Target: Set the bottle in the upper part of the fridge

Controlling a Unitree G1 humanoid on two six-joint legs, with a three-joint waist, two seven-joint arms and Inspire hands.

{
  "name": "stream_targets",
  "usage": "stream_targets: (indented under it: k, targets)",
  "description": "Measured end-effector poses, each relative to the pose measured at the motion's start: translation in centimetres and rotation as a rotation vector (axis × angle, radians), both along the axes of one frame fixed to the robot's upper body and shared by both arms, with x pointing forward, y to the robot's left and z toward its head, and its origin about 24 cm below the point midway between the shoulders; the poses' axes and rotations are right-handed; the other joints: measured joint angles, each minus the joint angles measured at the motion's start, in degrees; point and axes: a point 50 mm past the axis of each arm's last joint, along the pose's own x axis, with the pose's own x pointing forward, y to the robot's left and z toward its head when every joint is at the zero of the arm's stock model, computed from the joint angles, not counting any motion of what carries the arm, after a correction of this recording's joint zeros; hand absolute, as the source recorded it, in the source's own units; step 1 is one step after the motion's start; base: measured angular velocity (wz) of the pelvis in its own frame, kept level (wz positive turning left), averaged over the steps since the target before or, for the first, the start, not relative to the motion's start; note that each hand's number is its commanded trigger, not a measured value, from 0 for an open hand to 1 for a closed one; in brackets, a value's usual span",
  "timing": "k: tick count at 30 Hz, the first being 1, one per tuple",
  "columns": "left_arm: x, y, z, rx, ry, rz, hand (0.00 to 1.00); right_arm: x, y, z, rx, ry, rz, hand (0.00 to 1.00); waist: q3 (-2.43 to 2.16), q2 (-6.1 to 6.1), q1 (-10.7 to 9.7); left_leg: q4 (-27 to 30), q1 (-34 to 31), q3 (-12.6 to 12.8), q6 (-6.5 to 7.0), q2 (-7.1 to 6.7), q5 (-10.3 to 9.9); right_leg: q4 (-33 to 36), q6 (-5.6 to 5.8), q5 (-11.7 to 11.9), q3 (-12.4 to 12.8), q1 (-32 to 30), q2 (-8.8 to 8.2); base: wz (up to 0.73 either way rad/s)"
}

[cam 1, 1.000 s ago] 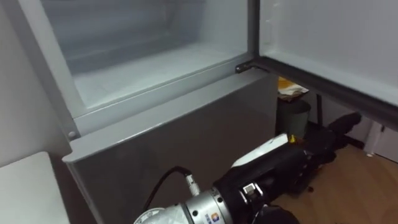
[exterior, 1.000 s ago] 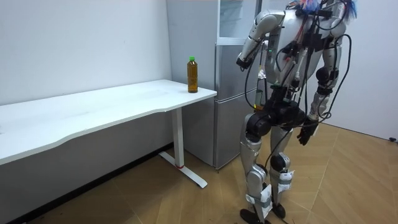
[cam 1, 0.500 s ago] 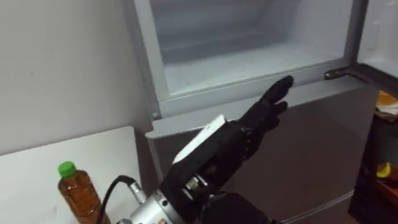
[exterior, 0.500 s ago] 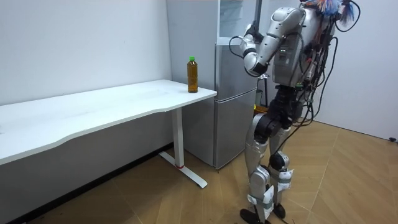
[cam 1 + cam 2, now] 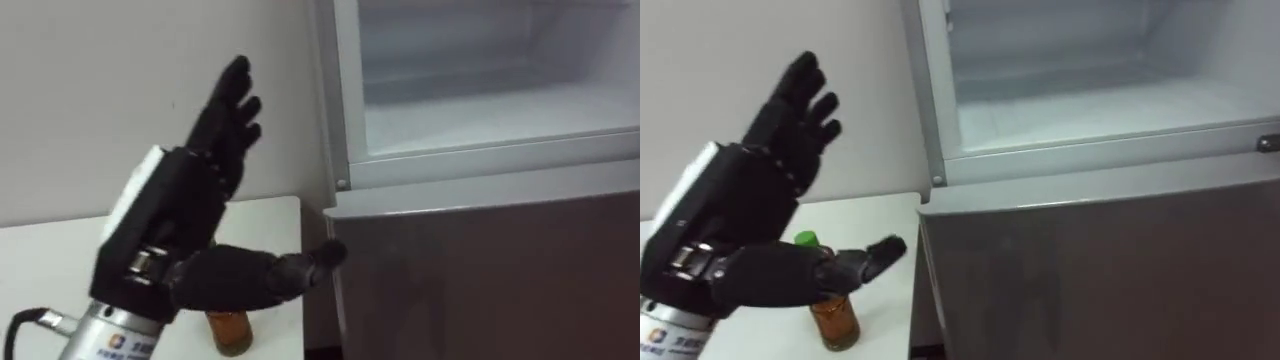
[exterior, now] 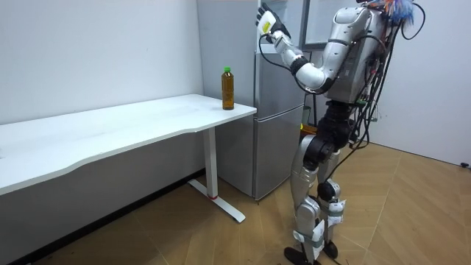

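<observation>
the bottle (image 5: 832, 318) stands upright on the white table (image 5: 868, 212) corner, just beside the fridge (image 5: 1090, 270). the left hand (image 5: 735, 215), nearer, hovers above it, fingers spread and empty; the reach likely goes down.

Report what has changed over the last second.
The left robot hand swung up from in front of the lower fridge door and across to the robot's left; it is now raised, open, higher than the bottle. The robot turned toward the table. Nothing was grasped. The bottle stayed on the table's corner; the upper fridge stayed open.
</observation>
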Motion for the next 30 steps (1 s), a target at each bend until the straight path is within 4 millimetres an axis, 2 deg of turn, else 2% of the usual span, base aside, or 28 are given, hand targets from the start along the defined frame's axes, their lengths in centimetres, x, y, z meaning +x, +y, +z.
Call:
stream_targets:
  k: [4,7,10,13,14,19,20,21,22,23,25,26,27,28,30]
  targets:
    - [-0.7,2.7,0.1,-0.057,-0.027,0.173,0.0,-0.4,-0.1,0.0,-0.01,-0.006,-0.009,0.0,0.07,-0.1,0.86,-0.39,0.73,-0.42,0.02,-0.19,0.01,-0.18,0.32,-0.22,-0.05,0.96,-0.18,0.09]
    - [-1.5,5.1,-1.3,-0.101,0.028,0.326,0.0,-1.7,-0.4,-0.1,-0.02,0.015,-0.048,0.0,0.15,-0.23,2.35,-0.54,1.17,-0.65,0.03,-0.34,0.0,-0.09,0.43,-0.37,0.31,1.18,-0.27,0.0]
    - [-2.1,7.0,-4.8,-0.144,0.183,0.456,0.0,-2.7,-0.6,-0.1,-0.027,0.034,-0.095,0.0,0.31,-0.47,3.33,-0.43,1.13,-1.07,0.05,-0.75,-0.02,-0.21,0.52,-0.52,0.25,1.39,-0.28,0.09]
    - [-2.9,8.6,-9.3,-0.198,0.381,0.571,0.0,-3.0,-0.7,-0.1,-0.044,0.039,-0.129,0.0,0.33,-0.8,3.86,-0.24,0.79,-1.28,0.08,-1.02,-0.03,-0.02,0.6,-0.95,0.25,0.84,-0.39,0.1]
    - [-3.4,9.3,-11.4,-0.207,0.474,0.624,0.0,-3.1,-0.7,0.0,-0.047,0.035,-0.136,0.0,0.23,-1.07,3.88,-0.24,0.87,-1.3,0.08,-1.05,-0.03,0.1,0.6,-1.12,0.26,0.79,-0.43,0.04]
    - [-5.9,10.6,-18.2,-0.269,0.766,0.784,0.0,-3.8,-1.0,0.1,-0.053,0.029,-0.154,0.0,-0.07,-2.29,4.19,0.33,0.81,-1.3,0.26,-1.0,-0.18,0.04,0.59,-1.16,0.18,1.13,-0.43,0.03]
    - [-6.7,10.8,-20.0,-0.286,0.848,0.819,0.0,-4.0,-1.0,0.1,-0.053,0.032,-0.16,0.0,-0.13,-2.11,4.28,0.32,1.08,-1.29,0.36,-1.01,-0.26,0.0,0.6,-1.16,0.22,1.44,-0.44,0.0]
    - [-7.1,10.8,-20.8,-0.295,0.884,0.836,0.0,-4.2,-1.0,0.1,-0.052,0.036,-0.163,0.0,0.03,-2.31,4.32,0.29,1.26,-1.29,0.4,-1.0,-0.29,-0.03,0.61,-1.17,0.23,1.57,-0.44,0.0]
    - [-8.0,10.8,-22.4,-0.305,0.957,0.864,0.0,-4.7,-1.0,0.1,-0.048,0.045,-0.169,0.0,0.0,-2.37,4.7,0.17,1.57,-1.24,0.46,-0.95,-0.35,-0.02,0.65,-1.19,0.39,1.75,-0.44,-0.03]
    - [-8.8,10.7,-24.0,-0.32,1.033,0.884,0.0,-4.9,-1.0,0.1,-0.046,0.05,-0.17,0.0,0.16,-2.7,4.93,0.15,1.58,-1.26,0.5,-0.88,-0.57,0.03,0.66,-1.2,0.45,1.74,-0.4,0.0]
    - [-10.1,10.4,-26.1,-0.357,1.135,0.911,0.0,-5.0,-1.0,0.1,-0.045,0.052,-0.165,0.0,0.0,-2.48,5.16,0.14,1.53,-1.24,0.56,-0.62,-0.95,0.16,0.75,-1.25,0.54,1.61,-0.37,-0.02]
    - [-11.3,10.2,-27.6,-0.374,1.204,0.929,0.0,-4.8,-1.0,0.1,-0.045,0.048,-0.157,0.0,0.2,-2.79,5.3,-0.14,1.75,-1.15,0.63,-0.6,-1.06,0.2,0.78,-1.26,0.94,1.7,-0.36,-0.09]
    - [-11.9,10.0,-28.2,-0.38,1.241,0.936,0.0,-4.7,-1.0,0.1,-0.045,0.045,-0.155,0.0,0.19,-2.81,5.35,-0.18,1.9,-1.06,0.67,-0.59,-1.19,0.22,0.79,-1.25,1.16,1.75,-0.34,-0.13]
    - [-13.1,9.7,-29.3,-0.384,1.31,0.951,0.0,-4.5,-0.9,0.1,-0.044,0.036,-0.152,0.0,-0.04,-2.57,5.19,-0.09,2.02,-0.95,0.71,-0.6,-1.29,0.25,0.85,-1.22,1.46,1.84,-0.32,-0.1]
    - [-14.4,9.4,-30.4,-0.387,1.377,0.975,0.0,-4.4,-0.9,0.1,-0.042,0.028,-0.148,0.0,-0.05,-2.6,5.14,-0.04,1.99,-0.9,0.75,-0.64,-1.33,0.28,0.9,-1.19,1.75,1.77,-0.32,-0.02]
